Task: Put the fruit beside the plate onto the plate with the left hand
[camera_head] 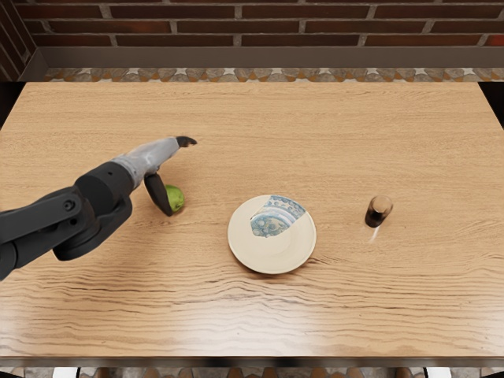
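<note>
A small green fruit (176, 198) lies on the wooden table, left of a cream plate (272, 244) with a blue patterned patch. My left arm comes in from the left edge and its hand (167, 169) hovers right over the fruit. The fingers are spread: one dark fingertip (187, 142) points up and away, and the thumb (160, 196) hangs down against the fruit's left side, hiding part of it. The fingers do not close around the fruit. The plate has nothing on it.
A dark glass (378, 211) stands to the right of the plate. A brick wall and a stone ledge (252, 74) run along the table's far edge.
</note>
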Available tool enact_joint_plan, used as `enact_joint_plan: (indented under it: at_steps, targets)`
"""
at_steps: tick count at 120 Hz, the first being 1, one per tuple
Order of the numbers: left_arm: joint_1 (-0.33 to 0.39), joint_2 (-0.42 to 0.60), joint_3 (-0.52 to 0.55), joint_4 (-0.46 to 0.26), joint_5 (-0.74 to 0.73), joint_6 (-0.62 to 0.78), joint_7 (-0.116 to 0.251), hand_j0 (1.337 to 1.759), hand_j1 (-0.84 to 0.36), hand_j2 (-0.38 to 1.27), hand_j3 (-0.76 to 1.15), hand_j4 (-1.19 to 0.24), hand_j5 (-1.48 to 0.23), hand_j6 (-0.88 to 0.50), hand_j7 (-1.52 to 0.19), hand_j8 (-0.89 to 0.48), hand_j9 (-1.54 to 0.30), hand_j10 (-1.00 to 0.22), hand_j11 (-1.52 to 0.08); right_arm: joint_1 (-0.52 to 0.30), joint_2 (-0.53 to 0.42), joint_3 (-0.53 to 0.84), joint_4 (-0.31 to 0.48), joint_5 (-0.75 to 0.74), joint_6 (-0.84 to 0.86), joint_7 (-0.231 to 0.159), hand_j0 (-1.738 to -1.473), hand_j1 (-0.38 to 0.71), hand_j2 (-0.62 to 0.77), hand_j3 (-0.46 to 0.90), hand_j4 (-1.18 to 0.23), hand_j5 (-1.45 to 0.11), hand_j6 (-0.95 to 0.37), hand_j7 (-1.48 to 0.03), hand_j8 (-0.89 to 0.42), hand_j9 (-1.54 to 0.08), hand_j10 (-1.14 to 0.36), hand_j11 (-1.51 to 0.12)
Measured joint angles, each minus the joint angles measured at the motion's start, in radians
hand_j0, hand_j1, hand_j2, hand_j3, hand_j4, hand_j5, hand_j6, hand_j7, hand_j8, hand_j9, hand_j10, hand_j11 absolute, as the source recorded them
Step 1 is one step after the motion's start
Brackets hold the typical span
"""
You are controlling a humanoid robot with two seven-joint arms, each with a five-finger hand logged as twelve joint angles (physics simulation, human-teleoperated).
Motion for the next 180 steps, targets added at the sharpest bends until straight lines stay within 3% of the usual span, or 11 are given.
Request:
enact_joint_plan:
  at_steps: [146,180]
  targets:
    - [0.026,0.018,0.056,0.0,-0.005,0.003,0.0,1.658,-0.24,0.11,0.0,-0.51,-0.65,-0.5,-0.65,-0.48,-0.66,-0.51,-0.65,0.0,0.0,0.0,0.0,0.0,0.0,0.0,-1.658,-0.33,0.0,0.0,-0.02,-0.02,-0.02,-0.02,-0.02,-0.02,-0.01,-0.02]
    - [0.031,0.018,0.056,-0.001,-0.008,0.003,0.0,1.655,-0.24,0.13,0.0,-0.6,-0.72,-0.46,-0.73,-0.46,-0.74,-0.48,-0.76,0.0,0.0,0.0,0.0,0.0,0.0,0.0,-1.658,-0.33,0.0,0.0,-0.02,-0.02,-0.02,-0.02,-0.02,-0.02,-0.02,-0.02]
